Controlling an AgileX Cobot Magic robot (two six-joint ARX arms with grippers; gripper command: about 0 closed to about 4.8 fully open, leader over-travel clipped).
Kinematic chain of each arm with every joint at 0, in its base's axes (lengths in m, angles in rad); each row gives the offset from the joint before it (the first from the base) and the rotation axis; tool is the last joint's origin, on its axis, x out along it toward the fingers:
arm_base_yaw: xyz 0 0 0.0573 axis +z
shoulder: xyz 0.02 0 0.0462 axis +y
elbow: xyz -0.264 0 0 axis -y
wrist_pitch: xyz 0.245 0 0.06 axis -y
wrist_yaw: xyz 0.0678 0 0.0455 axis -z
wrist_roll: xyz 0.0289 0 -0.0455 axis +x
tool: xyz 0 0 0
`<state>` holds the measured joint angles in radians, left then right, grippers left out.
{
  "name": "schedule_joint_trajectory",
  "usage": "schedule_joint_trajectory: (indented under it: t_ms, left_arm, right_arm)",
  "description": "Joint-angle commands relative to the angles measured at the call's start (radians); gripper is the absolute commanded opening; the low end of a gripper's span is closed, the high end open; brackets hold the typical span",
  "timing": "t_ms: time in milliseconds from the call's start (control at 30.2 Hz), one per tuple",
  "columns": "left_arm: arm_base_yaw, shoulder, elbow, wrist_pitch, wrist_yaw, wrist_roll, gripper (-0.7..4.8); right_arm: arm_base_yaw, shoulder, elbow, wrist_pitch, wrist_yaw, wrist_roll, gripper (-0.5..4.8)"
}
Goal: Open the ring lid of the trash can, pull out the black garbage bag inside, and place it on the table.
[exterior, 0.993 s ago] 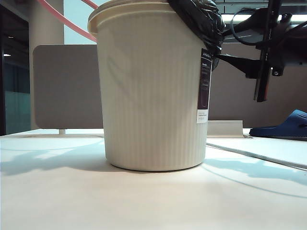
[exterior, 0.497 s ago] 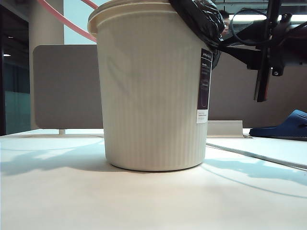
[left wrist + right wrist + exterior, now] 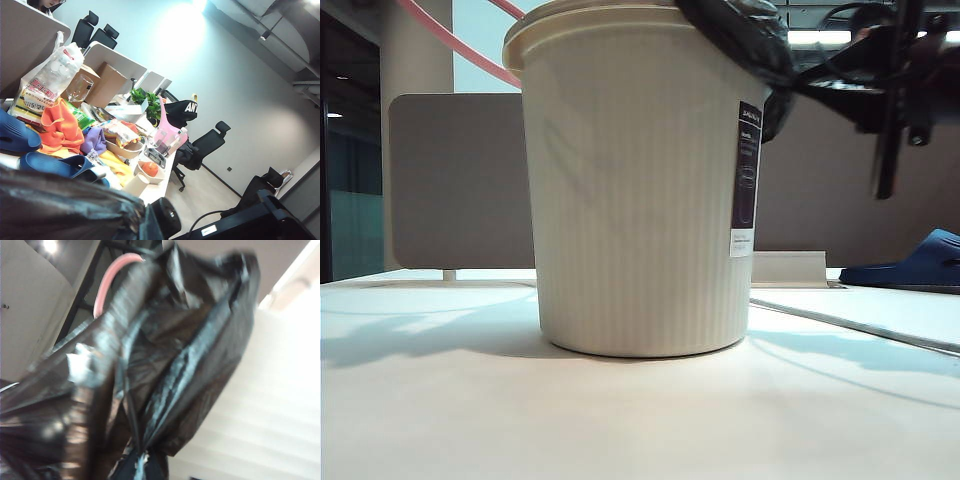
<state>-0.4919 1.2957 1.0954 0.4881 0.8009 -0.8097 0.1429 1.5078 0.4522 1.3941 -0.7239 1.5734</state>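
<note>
We have the right gripper (image 3: pixel 790 88), upper right, clenched on the black garbage bag (image 3: pixel 740 40), left gripper unseen but clamped; thin plastic may tear on the trash can (image 3: pixel 635 190) rim.

Black garbage bag (image 3: pixel 65 205) higher than blue slippers (image 3: pixel 55 162)

The trash can (image 3: pixel 630 190) carried a narrow dark label (image 3: pixel 747 165) down its right side, ending in a white patch (image 3: pixel 742 243); both bore small print, too fine to read. In the left wrist view, a black cap (image 3: pixel 181 111) showed white capitals reading "ANT", the remainder cut off by its curve. A clear plastic bag (image 3: pixel 47 80) among the clutter had a red-bordered label with printed characters, too small to make out. A white sticker (image 3: pixel 208 230) on the black arm housing was unreadable. Nothing else carried legible writing.
</note>
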Motion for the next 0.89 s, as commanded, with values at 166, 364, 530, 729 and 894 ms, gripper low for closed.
schedule_joint_trajectory:
  t_ms: [166,364,530,729,894]
  left_arm:
    - [-0.001,-0.005,0.008,-0.002,0.007,0.029,-0.06]
    - [-0.001,-0.005,0.008,-0.008,0.008,0.04,-0.06]
    - [-0.001,-0.005,0.008,-0.015,0.008,0.045,-0.06]
    - [-0.001,-0.005,0.008,-0.031,0.009,0.054,-0.06]
    - [-0.001,-0.005,0.008,-0.03,0.007,0.055,-0.06]
  right_arm:
    - [-0.049,-0.06,0.003,0.019,-0.054,-0.003,-0.01]
    - [-0.049,-0.082,0.005,0.02,-0.062,-0.008,-0.01]
    - [-0.049,-0.092,0.042,0.02,-0.082,-0.014,-0.01]
    - [-0.049,-0.1,0.149,0.019,-0.119,-0.006,-0.01]
    - [-0.048,-0.101,0.218,0.018,-0.144,0.006,-0.01]
